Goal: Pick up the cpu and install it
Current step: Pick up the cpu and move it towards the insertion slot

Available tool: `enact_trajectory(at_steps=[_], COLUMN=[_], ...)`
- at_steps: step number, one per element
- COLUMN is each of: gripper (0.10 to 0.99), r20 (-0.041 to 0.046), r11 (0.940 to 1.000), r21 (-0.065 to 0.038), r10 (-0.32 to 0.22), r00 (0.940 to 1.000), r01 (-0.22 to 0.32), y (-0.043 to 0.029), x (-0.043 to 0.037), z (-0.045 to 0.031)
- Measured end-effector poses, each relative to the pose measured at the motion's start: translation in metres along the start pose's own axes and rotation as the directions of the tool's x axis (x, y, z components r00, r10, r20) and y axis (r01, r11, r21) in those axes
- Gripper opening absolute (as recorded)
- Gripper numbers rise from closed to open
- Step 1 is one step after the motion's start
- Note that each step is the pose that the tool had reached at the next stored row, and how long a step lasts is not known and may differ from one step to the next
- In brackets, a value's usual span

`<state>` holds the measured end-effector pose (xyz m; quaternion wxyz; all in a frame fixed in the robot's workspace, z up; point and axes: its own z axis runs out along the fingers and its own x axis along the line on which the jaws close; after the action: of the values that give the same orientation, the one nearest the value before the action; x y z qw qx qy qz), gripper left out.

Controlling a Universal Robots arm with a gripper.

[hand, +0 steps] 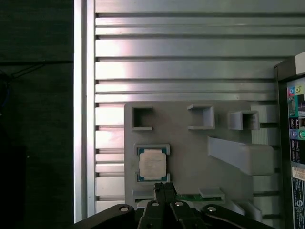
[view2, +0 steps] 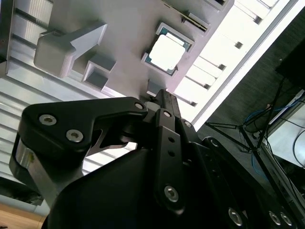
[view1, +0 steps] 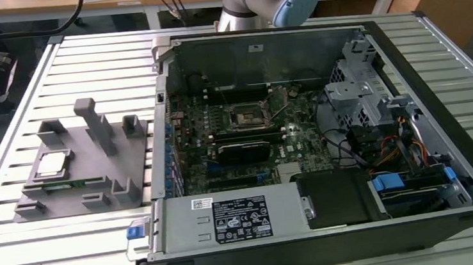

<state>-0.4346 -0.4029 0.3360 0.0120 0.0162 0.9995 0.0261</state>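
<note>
The cpu (view1: 51, 163) is a small square chip with a silvery top. It lies flat in a pocket of the grey holder block (view1: 71, 205), to the exterior view's left of the open computer case. Both wrist views show the cpu (hand: 152, 164) (view2: 167, 50) from well above. My gripper (hand: 164, 187) (view2: 162, 94) hangs over the holder block (hand: 190, 157) with its black fingers closed together and nothing between them. Its tips line up just beside the cpu's edge. The black square socket (view1: 245, 114) sits on the motherboard inside the case.
A long green memory stick (view1: 63, 184) (hand: 190, 196) rests in a slot of the block beside the cpu. Tall grey posts (view1: 92, 122) rise from the block. The case walls (view1: 438, 89), drive cage and cables crowd the right side. The arm (view1: 268, 1) stands behind the case on the slatted table (view1: 58, 251).
</note>
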Motion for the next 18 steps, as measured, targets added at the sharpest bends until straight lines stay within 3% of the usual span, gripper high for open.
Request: enact_trajectory(at_steps=[18], gripper=[0.106], r20=[0.0000], r11=[1.0000], r21=[-0.002], r10=[0.000], r00=[1.0000], r01=[0.000], y=[-0.0009], x=[0.0003], z=[0.0132])
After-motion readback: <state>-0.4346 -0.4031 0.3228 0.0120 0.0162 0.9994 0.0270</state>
